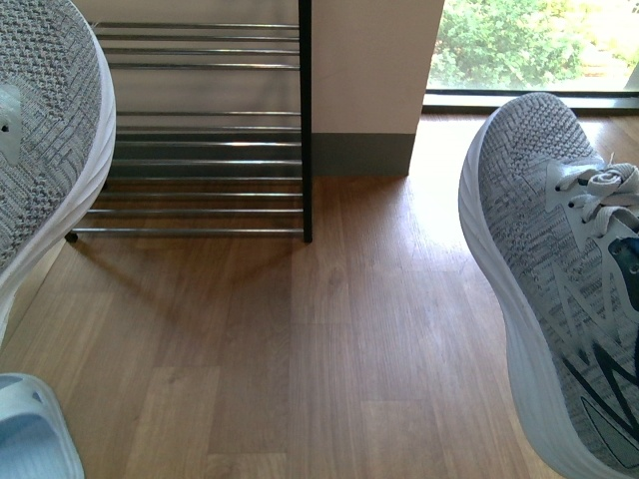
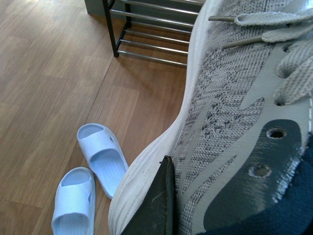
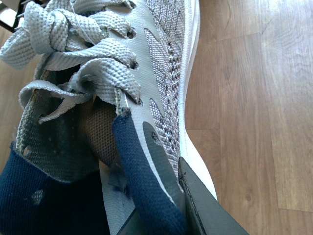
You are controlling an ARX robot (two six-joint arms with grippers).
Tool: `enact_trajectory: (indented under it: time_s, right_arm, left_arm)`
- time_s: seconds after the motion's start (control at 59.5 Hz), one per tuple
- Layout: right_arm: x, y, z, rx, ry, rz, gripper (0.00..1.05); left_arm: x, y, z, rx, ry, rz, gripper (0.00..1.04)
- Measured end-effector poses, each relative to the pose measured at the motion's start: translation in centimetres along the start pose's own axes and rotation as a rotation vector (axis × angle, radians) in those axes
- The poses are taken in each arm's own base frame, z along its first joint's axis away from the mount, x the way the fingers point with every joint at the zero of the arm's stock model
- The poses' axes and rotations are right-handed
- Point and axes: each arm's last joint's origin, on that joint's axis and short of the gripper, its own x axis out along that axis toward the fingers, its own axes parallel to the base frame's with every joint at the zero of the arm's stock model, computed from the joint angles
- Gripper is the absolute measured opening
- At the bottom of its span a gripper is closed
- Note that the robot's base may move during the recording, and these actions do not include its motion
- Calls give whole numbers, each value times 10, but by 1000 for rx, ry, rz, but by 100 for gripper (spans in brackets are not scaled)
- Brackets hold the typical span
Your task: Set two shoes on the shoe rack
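sneakers (image 1: 559, 259): grey knit, white soles (navy lining) | slides (image 2: 102, 156): pale blue | rack (image 1: 306, 120): chrome, black frame

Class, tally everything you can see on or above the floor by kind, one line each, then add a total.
Grey sneakers: 2
Pale blue slides: 2
Shoe rack: 1
Total: 5

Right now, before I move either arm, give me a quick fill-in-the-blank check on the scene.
The visible bars of the rack carry ____ shoes. The pale blue slides lie on the wooden ____. The lining of the right sneaker is ____.
Missing words: no; floor; navy.
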Motion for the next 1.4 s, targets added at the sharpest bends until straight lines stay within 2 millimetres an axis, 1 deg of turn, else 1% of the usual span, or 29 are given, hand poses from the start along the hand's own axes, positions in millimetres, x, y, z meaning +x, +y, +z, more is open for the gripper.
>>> enact_trajectory:
  time_s: [1.395]
  right_arm:
    - [0, -1, 0, 1, -1, -9, 1]
  left_arm:
    - [0, 0, -1, 3, 4, -4, 1]
